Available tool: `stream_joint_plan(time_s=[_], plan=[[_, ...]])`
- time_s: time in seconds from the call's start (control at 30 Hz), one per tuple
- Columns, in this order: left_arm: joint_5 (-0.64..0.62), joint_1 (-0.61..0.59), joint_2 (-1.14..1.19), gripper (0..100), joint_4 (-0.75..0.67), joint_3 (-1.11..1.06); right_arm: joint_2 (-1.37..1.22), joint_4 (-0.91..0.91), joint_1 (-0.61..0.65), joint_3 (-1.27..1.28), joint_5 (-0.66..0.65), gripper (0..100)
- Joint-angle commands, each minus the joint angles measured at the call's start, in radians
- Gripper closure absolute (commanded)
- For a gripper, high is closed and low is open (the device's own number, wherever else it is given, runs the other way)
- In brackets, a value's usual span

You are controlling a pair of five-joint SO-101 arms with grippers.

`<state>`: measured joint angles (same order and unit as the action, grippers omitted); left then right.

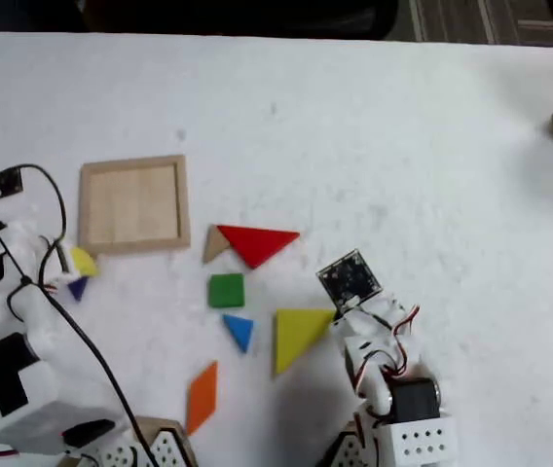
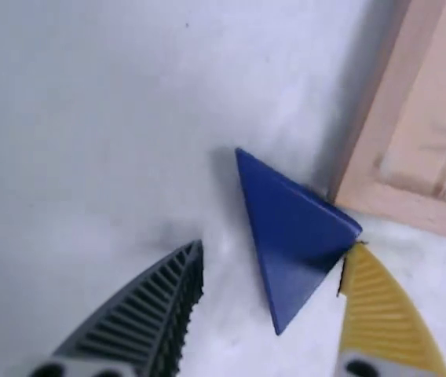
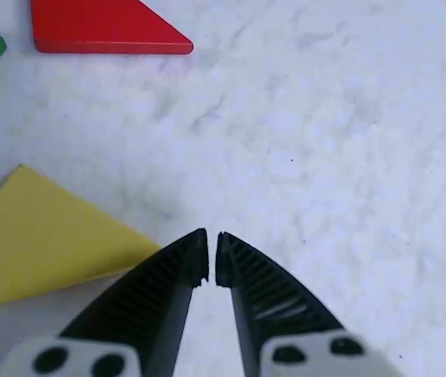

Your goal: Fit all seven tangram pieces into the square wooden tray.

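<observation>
**While left jaws are gaping around a dark blue triangle, right jaws are sitting closed**

While the square wooden tray (image 1: 132, 161) is lying flat on the white table (image 1: 403, 146), all seven pieces are sitting outside it. The left gripper (image 2: 276, 250) is hanging just off the tray's corner nearest the left arm, jaws spread wide. The small dark blue wooden triangle (image 2: 297, 236) is lying between them: the yellow finger (image 2: 380, 314) is touching one of its corners, the black finger (image 2: 152, 314) is staying clear, so nothing is being gripped. One side of that triangle is seeming to touch the tray's outer edge.

Just off the tray's corner nearest the right arm, the small tan wooden triangle (image 1: 215, 243) is touching the large red triangle (image 1: 257, 243). Farther from the tray toward the arms, the green square (image 1: 226, 290), small light blue triangle (image 1: 239, 331), large yellow triangle (image 1: 298, 336) and orange parallelogram (image 1: 202, 396) are lying apart from each other.

The right gripper (image 3: 211, 255) is hovering well apart from the tray, just beside the yellow triangle, jaws almost together with a thin slit, holding nothing.
</observation>
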<state>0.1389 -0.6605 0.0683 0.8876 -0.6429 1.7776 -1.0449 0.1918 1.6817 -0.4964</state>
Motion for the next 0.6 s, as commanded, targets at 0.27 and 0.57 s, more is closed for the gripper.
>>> stream_joint_plan(time_s=[0.27, 0.57], plan=[[0.023, -0.004, 0.369, 71, 0.127, 0.371, 0.012, 0.016, -0.004, 0.009, -0.005, 97.4], [0.049, 0.018, 0.292, 86, 0.285, 0.411, 0.012, 0.016, -0.004, 0.009, -0.005, 97.4]])
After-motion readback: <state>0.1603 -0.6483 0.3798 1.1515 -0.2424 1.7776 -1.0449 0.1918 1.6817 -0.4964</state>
